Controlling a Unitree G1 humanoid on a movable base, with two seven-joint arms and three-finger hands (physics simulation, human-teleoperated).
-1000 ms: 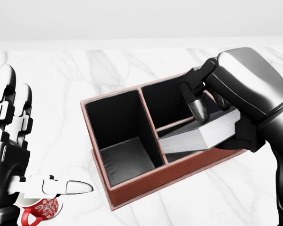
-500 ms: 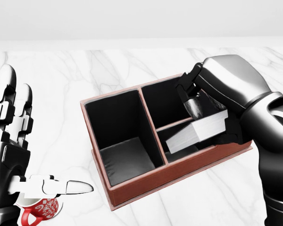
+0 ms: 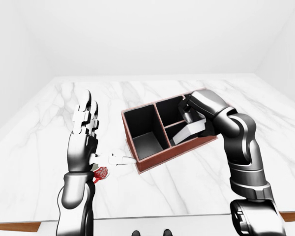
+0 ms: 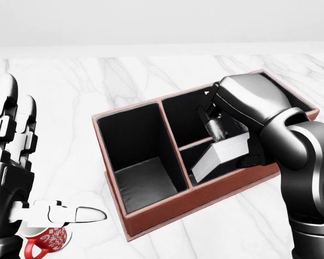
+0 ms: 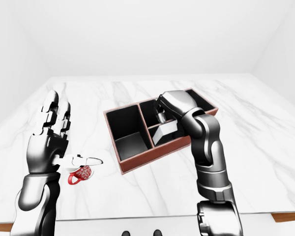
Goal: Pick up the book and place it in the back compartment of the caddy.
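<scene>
The red-brown caddy with black insides lies on the marble table; it has one large compartment at each end and two smaller ones in the middle, parted by a divider. My right hand is shut on the book. The book's white page edge faces me. It tilts down to the left, its low corner dipping into the lower middle compartment just below the divider. My left hand stands upright and open at the left of the head view, holding nothing.
A red patterned mug stands on the table under my left hand's thumb. Table edge runs along the bottom of the eye views, and a white wall rises behind the table.
My right hand has carried the book left and lower into the caddy and tilted it more steeply; the caddy's right end now shows. The left hand and mug have not moved.
</scene>
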